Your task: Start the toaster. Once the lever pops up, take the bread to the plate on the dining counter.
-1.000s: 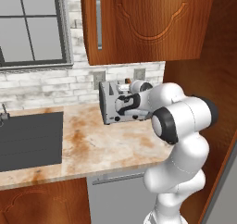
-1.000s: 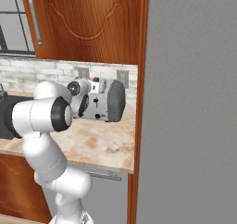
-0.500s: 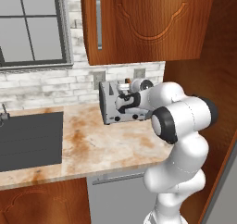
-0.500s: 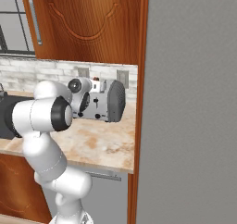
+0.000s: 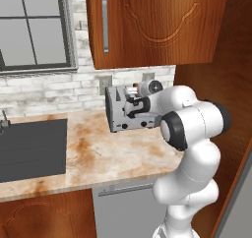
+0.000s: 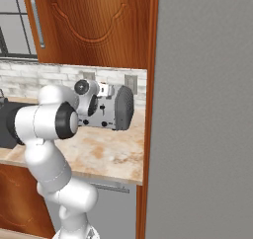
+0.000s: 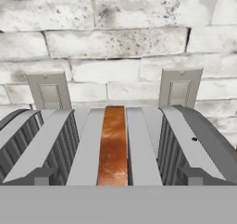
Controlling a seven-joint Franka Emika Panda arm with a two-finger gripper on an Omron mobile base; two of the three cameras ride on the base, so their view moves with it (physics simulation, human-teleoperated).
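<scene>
Marble desk (image 5: 113, 156), white brick wall (image 7: 115, 38) behind. Toaster (image 5: 120, 111) against wall, front toward robot; bread (image 7: 112, 149) lengthwise in slot. Gripper (image 5: 134, 103) at toaster front, spread.

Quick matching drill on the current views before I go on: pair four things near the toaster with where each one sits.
Things:
1. bread
2. sink
3. wall outlets
4. cabinet handle

Places:
A. on the brick wall behind the toaster
B. down in a toaster slot
C. set in the worktop left of the toaster
D. on the upper cabinet door

Pairs: 1-B, 2-C, 3-A, 4-D
</scene>
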